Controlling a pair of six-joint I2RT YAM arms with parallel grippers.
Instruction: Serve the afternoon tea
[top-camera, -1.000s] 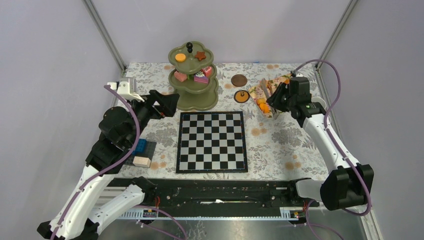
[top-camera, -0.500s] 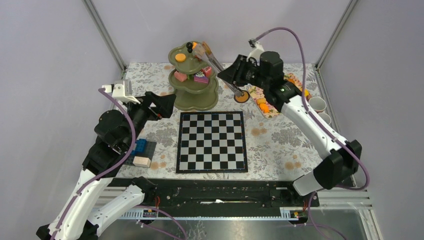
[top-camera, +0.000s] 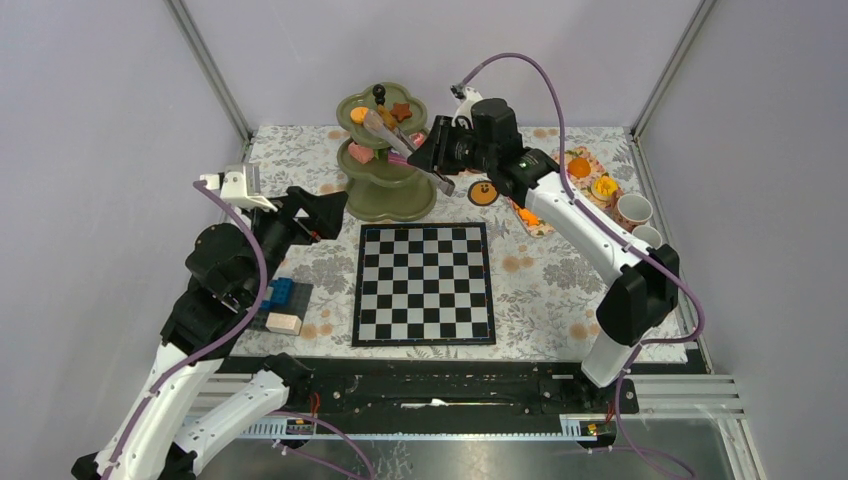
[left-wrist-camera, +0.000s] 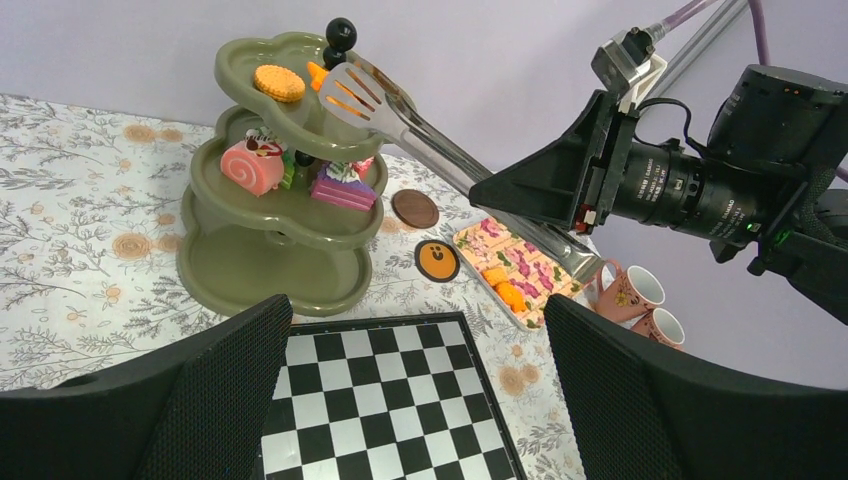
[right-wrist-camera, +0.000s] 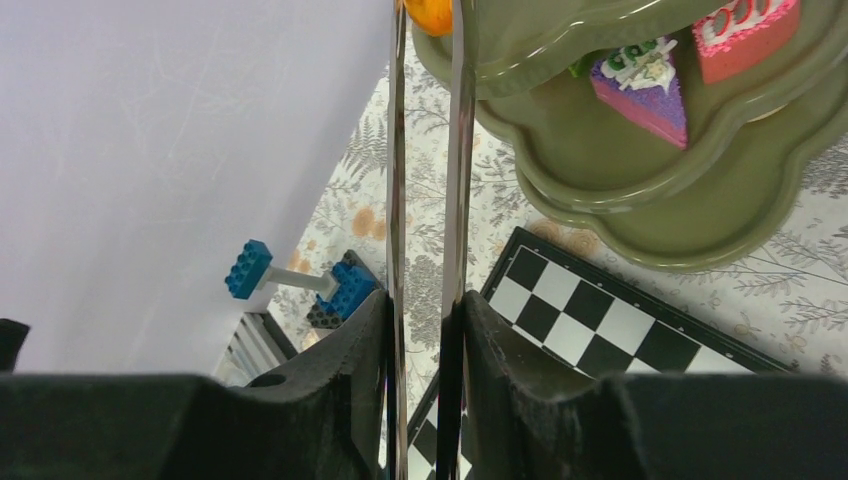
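The right claw (top-camera: 428, 157) was pinching a pair of metal tongs (left-wrist-camera: 420, 128), with its two fingers pressed on the handles. The left claw (left-wrist-camera: 418, 385) was spread wide and had nothing in it. The chessboard (top-camera: 424, 283) lay flat on the table, below the right claw and closer to the arm bases. The green three-level stand (left-wrist-camera: 250, 272) stood just past the right claw, and the tongs reached out from the claw to its top level. A long flowery tray (left-wrist-camera: 497, 243) lay to the right of the right claw, and two pink cups (left-wrist-camera: 628, 290) sat farther right than that. A small orange pastry (right-wrist-camera: 430, 12) was squeezed between the tong tips, far out in front of the claw. It was at the top level, near the black knob (left-wrist-camera: 340, 30).
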